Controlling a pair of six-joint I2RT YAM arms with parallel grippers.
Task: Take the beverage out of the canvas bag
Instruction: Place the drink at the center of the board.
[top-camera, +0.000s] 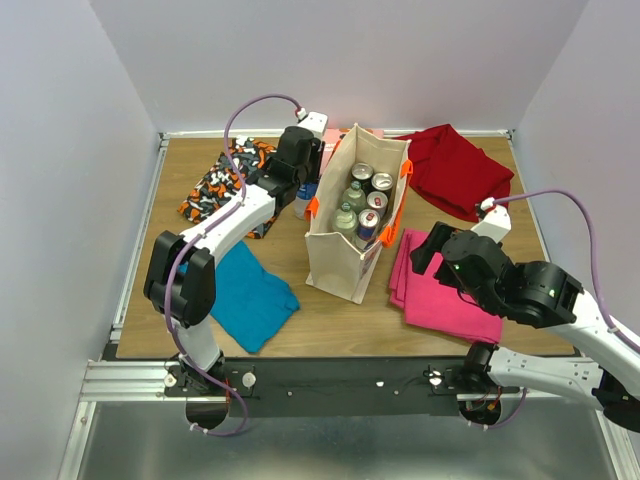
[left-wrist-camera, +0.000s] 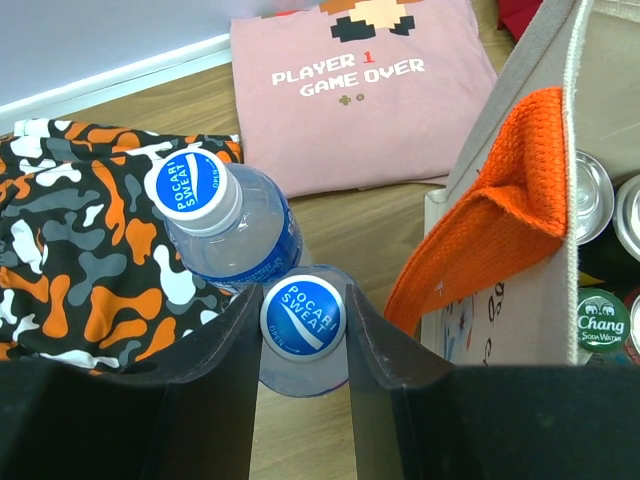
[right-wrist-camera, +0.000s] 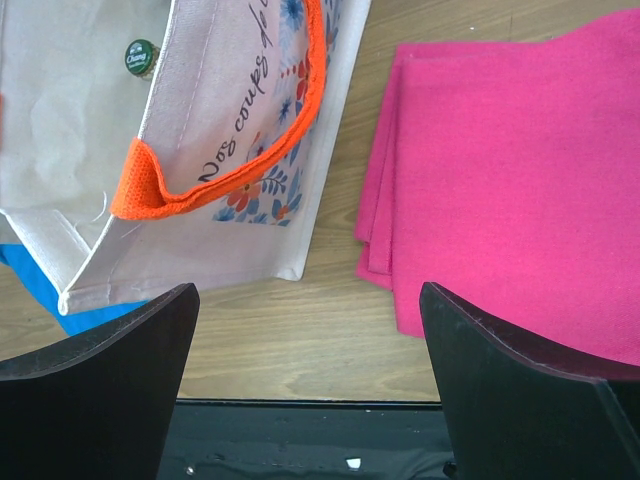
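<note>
The beige canvas bag (top-camera: 345, 255) with orange handles (left-wrist-camera: 500, 210) stands upright mid-table, holding several cans and bottles (top-camera: 362, 200). Its printed side shows in the right wrist view (right-wrist-camera: 230, 120). My left gripper (left-wrist-camera: 302, 295) is just left of the bag at the far side (top-camera: 300, 185). It is shut on the cap of a Pocari Sweat bottle (left-wrist-camera: 303, 318), held upright outside the bag. A second Pocari Sweat bottle (left-wrist-camera: 215, 215) stands right beside it on the table. My right gripper (right-wrist-camera: 308, 300) (top-camera: 425, 250) is open and empty, high above the magenta cloth, right of the bag.
An orange camouflage cloth (top-camera: 225, 185) lies left of the bottles and a pink printed shirt (left-wrist-camera: 360, 80) behind them. A blue cloth (top-camera: 245, 295) lies front left, a magenta folded cloth (top-camera: 440, 290) front right, and a red cloth (top-camera: 455, 165) back right.
</note>
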